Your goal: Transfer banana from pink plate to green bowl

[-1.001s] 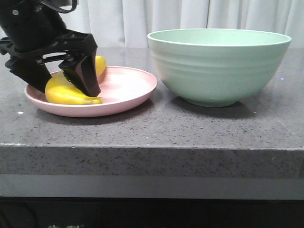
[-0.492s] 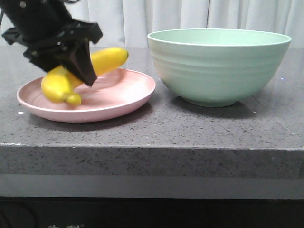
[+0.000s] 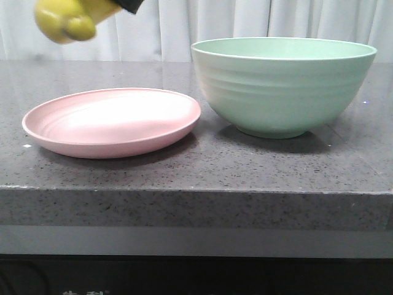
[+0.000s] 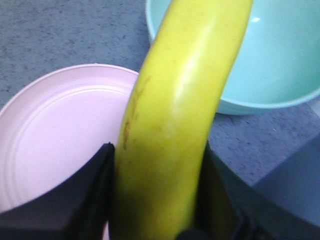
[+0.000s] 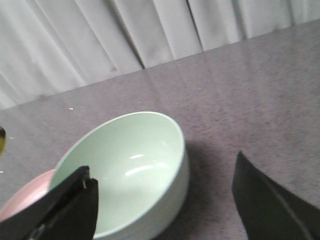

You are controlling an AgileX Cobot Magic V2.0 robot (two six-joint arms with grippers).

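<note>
matte pink plate (image 3: 113, 126), ridged matte green bowl (image 3: 284, 86), smooth glossy banana (image 4: 175, 125), speckled stone tabletop (image 3: 196, 169)

no readable text, label, brand or number in any view.

Left end effector (image 4: 155, 220) matte black, broad flat fingers; right end effector (image 5: 160, 210) black, wedge-shaped

A staged kitchen-style test setup: a thick, dark grey speckled stone counter (image 3: 196, 172) with a squared front edge fills the lower frame, backed across the top by pleated white curtains (image 3: 258, 21). Tableware stands on it — a shallow round pale pink matte plate (image 3: 113, 123) at centre left and a deep ridged mint-green bowl (image 3: 284, 86) at right.
</note>
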